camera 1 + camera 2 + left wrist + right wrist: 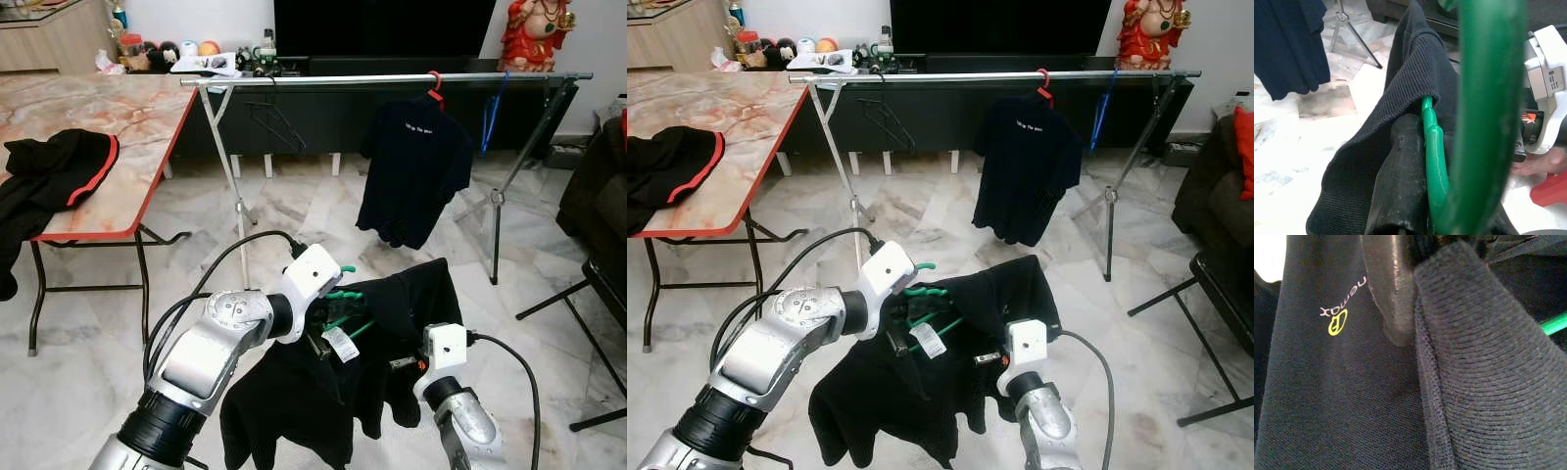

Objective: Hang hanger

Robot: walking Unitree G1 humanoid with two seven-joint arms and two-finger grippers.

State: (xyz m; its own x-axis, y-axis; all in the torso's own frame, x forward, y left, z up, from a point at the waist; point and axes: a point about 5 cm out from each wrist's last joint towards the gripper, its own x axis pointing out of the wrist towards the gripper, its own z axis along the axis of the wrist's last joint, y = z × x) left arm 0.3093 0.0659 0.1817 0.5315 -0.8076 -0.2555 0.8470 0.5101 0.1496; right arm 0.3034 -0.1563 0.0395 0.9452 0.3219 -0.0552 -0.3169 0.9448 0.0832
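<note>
My left gripper [328, 318] is shut on a green hanger [343, 294] low in front of me. A black garment [392, 313] with a white tag is draped over the hanger and hangs down. In the left wrist view the green hanger [1484, 98] runs beside a black finger [1400, 171], with the garment's ribbed edge [1410, 73] over it. My right gripper [407, 364] is shut on the garment's right side. Its finger [1388, 289] presses against a fold of the cloth [1488, 372]. The silver rail [372, 78] of the clothes rack stands ahead, above both grippers.
On the rail hang a black T-shirt [413, 166] on a red hanger [434, 86], a blue hanger [490, 117] and a black wire hanger [274, 117]. A marble table [108, 127] with black-and-red clothing [54, 171] is at left. A dark sofa [598, 186] is at right.
</note>
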